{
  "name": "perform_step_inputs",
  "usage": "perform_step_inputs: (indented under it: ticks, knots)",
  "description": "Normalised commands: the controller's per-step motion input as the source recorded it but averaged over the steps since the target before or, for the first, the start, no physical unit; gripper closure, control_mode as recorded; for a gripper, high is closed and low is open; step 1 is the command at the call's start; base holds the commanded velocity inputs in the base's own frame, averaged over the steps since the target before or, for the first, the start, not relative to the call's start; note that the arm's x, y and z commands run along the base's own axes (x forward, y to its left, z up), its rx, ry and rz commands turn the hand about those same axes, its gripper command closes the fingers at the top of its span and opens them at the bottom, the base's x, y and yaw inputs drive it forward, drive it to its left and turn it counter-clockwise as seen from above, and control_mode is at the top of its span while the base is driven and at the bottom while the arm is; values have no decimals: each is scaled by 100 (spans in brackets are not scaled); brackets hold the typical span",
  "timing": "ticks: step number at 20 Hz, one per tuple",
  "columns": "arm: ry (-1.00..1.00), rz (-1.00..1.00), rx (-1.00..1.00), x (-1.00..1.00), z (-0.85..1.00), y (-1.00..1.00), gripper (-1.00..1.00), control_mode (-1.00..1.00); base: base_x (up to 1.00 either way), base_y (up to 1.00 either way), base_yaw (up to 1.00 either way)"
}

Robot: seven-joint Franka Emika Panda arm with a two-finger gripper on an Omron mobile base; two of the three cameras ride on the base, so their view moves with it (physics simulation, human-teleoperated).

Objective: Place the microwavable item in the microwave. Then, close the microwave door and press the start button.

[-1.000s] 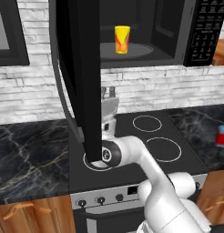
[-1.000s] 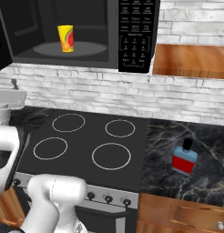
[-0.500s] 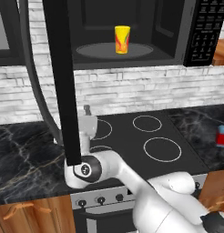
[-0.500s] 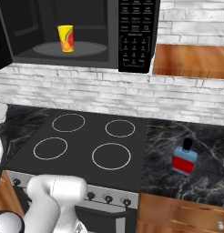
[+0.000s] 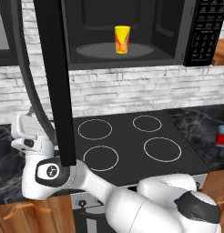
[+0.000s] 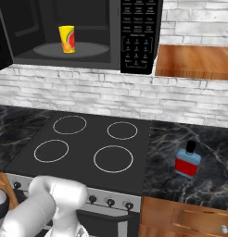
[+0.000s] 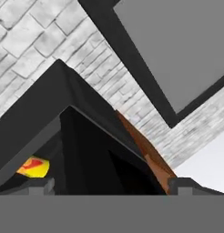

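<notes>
One step done: cup (image 5: 122, 39) sits inside; the hand (image 5: 28, 129), wide open and empty, should push the door (image 5: 54, 82) beside it shut.

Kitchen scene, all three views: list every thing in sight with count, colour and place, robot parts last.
cup: one, yellow with red-orange swirls, upright on the turntable inside the microwave
microwave: one, black, above the stove, keypad on its right
microwave door: one, black, swung open at the left
stove: one, black, four ring burners, below the microwave
bottle: one, blue and red with black cap, on the counter right of the stove
gripper: one, jaws open, holding nothing
</notes>
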Motion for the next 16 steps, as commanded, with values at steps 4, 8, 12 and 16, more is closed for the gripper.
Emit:
perform_step_inputs:
  ticks: [4,8,12,16]
  knots:
    - [8,-18,1,-7,59,35,-100,-100,0,0,0]
    - [1,-18,15,-33,34,-44,-100,-100,0,0,0]
    - [0,-14,23,-37,29,-76,-100,-100,0,0,0]
    - [0,-9,24,-22,34,-92,-100,-100,0,0,0]
